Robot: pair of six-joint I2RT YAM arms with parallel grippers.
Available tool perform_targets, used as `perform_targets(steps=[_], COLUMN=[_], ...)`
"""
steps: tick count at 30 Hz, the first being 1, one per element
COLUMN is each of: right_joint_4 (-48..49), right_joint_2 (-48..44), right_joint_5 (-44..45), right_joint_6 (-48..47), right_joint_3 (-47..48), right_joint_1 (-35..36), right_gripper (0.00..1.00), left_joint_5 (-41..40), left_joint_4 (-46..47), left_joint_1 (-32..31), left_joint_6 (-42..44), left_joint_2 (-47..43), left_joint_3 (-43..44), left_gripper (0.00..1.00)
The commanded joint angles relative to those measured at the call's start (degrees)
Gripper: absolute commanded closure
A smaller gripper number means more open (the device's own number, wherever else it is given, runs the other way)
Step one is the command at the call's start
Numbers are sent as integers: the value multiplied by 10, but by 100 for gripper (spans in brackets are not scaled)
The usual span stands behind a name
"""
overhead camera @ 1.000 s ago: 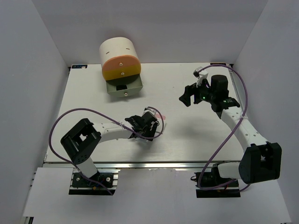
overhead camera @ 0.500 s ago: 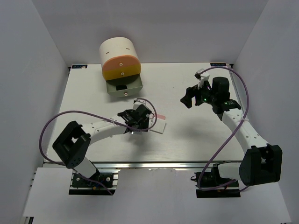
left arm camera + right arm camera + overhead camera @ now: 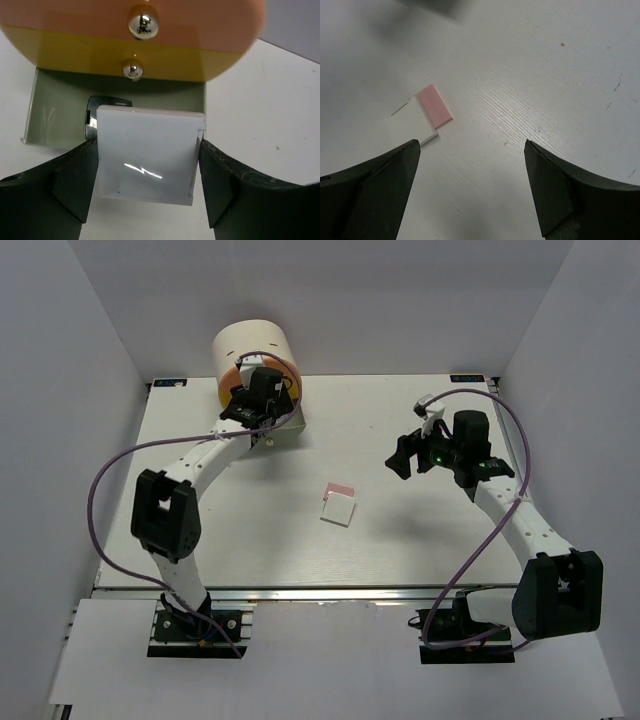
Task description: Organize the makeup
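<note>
Worktop (image 3: 200, 550): white, walled on three sides.

Cylinder (image 3: 245, 345): cream, lying on its side at the far edge toward the left corner. Orange front above yellow front, each with a metal knob (image 3: 143, 24).

Left arm (image 3: 200, 455): stretched to the far edge, wrist at the cylinder. Right arm (image 3: 510, 515): bent along the right edge.

Drawer (image 3: 55, 115): grey-green, pulled out below the yellow front.

Left pincer (image 3: 147, 150): closed on the held white square (image 3: 150, 130), one finger against each side edge. The square is steeply tilted, over the drawer's near lip.

Right pincer (image 3: 471, 145): fully open and empty, clear of the worktop, between the middle and the right edge.

Loose white square (image 3: 410, 125): flat near the middle of the worktop, well apart from both pincers.

Pink square (image 3: 435, 104): touching the loose white square's far side; the white one appears to lap over it.

Black piece (image 3: 100, 107): inside the drawer, mostly hidden behind the held white square; shape not readable.
</note>
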Motion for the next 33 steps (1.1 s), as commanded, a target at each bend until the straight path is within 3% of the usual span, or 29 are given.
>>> perform_targets(steps=[1, 10, 19, 20, 21, 23, 24, 27, 28, 33], right_joint_4=[12, 2, -19, -20, -22, -21, -19, -1, 0, -35], right_joint_2=[-18, -33, -27, -27, -24, -23, -21, -9, -1, 67], right_joint_5=[-27, -47, -49, -36, -2, 32, 48, 95, 108, 168], right_joint_6=[-27, -73, -123, -130, -141, -154, -151, -104, -89, 31], right_joint_3=[-5, -31, -44, -46, -49, -54, -57, -58, -47, 11], right_joint_1=[1, 7, 35, 48, 63, 108, 118, 152, 166, 204], right_gripper=[11, 11, 11, 11, 11, 11, 11, 10, 11, 11], left_joint_5=[-11, -51, -70, -78, -82, -87, -86, -85, -85, -81], left_joint_4=[12, 134, 179, 178, 176, 181, 188, 189, 189, 189], left_joint_1=[16, 39, 40, 40, 40, 41, 41, 41, 42, 43], left_joint_6=[20, 65, 77, 77, 78, 77, 78, 78, 78, 78], left_joint_2=[49, 58, 59, 62, 68, 69, 65, 58, 56, 50], left_joint_3=[37, 2, -34, -35, -37, -43, -51, -59, -59, -62], left_gripper=[100, 99, 90, 85, 69, 56, 40, 25, 16, 4])
